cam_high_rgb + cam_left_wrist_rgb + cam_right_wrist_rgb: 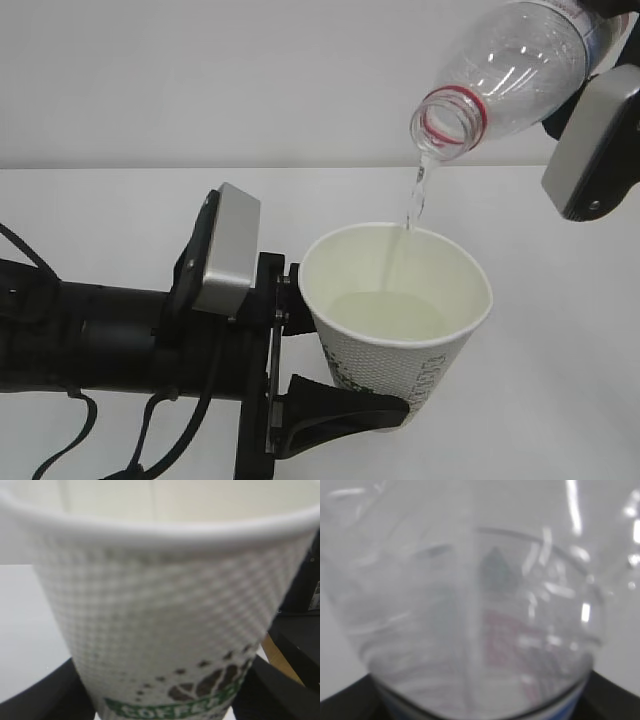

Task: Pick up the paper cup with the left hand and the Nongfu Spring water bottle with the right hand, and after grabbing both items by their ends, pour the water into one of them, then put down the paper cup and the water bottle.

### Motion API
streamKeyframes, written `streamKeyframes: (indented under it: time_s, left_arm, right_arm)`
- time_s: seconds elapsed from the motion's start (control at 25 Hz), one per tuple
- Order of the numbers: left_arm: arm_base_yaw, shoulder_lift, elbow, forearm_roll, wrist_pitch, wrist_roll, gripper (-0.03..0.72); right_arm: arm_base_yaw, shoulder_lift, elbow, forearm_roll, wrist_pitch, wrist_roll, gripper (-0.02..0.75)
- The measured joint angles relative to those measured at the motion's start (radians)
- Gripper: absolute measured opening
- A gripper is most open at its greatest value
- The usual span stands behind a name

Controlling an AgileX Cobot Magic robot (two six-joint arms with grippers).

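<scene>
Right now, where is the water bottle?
In the exterior view the water bottle is tipped at the top right, held by the right claw, its mouth just above the paper cup that the left claw holds.

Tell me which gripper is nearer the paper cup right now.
Left. The left gripper clamps the paper cup near its base; the right gripper holds the bottle above it.

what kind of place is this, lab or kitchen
Most likely a robot lab or test bench, not a kitchen. A bare white table stands against a plain pale wall, and the only props are a paper cup and a water bottle held by two robot arms.
</scene>
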Motion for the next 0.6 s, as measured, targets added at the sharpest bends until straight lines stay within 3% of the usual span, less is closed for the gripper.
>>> streamKeyframes:
  time_s: [0.6]
  left_arm:
    - [0.0, 0.0, 0.0, 0.0, 0.005, 0.0, 0.525]
  right_arm:
    - [0.0, 0.0, 0.0, 0.0, -0.004, 0.0, 0.485]
